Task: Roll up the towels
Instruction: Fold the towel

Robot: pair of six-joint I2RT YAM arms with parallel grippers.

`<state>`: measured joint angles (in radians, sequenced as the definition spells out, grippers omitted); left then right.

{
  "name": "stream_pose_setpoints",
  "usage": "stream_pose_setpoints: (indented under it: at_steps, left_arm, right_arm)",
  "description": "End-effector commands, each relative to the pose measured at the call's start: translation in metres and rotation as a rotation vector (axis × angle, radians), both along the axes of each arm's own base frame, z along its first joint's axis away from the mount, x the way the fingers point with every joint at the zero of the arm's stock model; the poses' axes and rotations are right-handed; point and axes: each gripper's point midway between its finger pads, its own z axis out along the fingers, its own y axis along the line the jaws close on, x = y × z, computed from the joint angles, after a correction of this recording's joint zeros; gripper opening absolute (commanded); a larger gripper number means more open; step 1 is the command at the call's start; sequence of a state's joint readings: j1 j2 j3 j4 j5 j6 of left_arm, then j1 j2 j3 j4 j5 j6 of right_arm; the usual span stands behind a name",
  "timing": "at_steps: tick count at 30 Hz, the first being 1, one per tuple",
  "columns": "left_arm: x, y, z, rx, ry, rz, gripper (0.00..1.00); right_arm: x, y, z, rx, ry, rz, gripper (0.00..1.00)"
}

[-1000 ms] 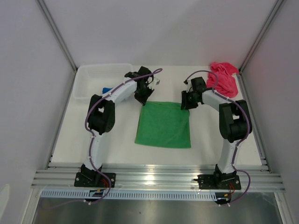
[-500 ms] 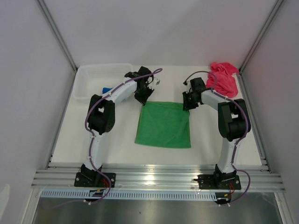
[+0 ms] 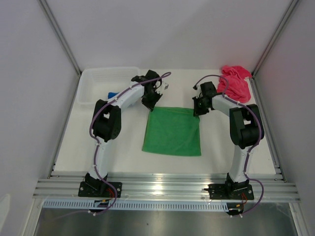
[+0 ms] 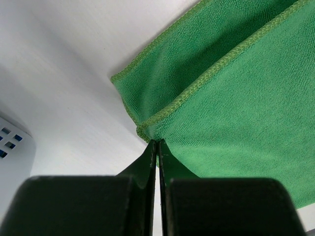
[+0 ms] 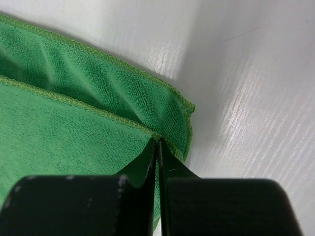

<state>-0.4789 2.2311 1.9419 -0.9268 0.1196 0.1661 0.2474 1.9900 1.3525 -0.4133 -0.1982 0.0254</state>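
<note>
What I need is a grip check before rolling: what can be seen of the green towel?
The green towel is a roughly square cloth of soft, fine-piled fabric with a stitched hem. It lies flat on the white table between the arms. At each far corner two hemmed layers show. The left fingers are shut on its far left corner, the right fingers on its far right one.

Spread towel (image 3: pixel 172 132) right of basket (image 3: pixel 88 89)

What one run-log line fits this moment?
step: grasp far corners | left claw: shut on green towel | right claw: shut on green towel | pink towel: crumpled, far right
</note>
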Motion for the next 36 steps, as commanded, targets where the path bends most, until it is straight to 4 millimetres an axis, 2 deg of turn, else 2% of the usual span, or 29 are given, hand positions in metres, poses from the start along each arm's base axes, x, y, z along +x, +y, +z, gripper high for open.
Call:
stream_pose_setpoints:
  at_steps: [1, 9, 19, 22, 29, 33, 36]
  left_arm:
    - [0.001, -0.008, 0.022, -0.043, -0.037, -0.011, 0.01]
    - [-0.001, -0.010, 0.035, -0.067, -0.061, -0.018, 0.01]
    - [-0.002, -0.007, 0.037, -0.064, -0.066, -0.016, 0.01]
    - [-0.002, -0.007, 0.040, -0.065, -0.078, -0.018, 0.01]
    - [-0.001, -0.009, 0.029, -0.062, -0.056, -0.016, 0.01]
    - [-0.001, -0.008, 0.022, -0.054, -0.046, -0.013, 0.01]
    - [-0.002, -0.008, 0.021, -0.053, -0.042, -0.015, 0.01]
  right_arm:
    - [0.012, 0.004, 0.020, 0.005, -0.064, 0.010, 0.00]
    - [0.013, 0.001, 0.052, 0.006, -0.130, 0.000, 0.00]
    - [0.010, -0.003, 0.066, 0.002, -0.161, -0.009, 0.00]
    - [0.008, -0.003, 0.063, 0.000, -0.156, -0.003, 0.03]
    - [0.008, 0.009, 0.034, 0.053, -0.088, -0.001, 0.11]
    - [0.006, 0.010, 0.026, 0.053, -0.067, 0.002, 0.14]
    - [0.004, 0.011, 0.025, 0.062, -0.057, 0.002, 0.20]
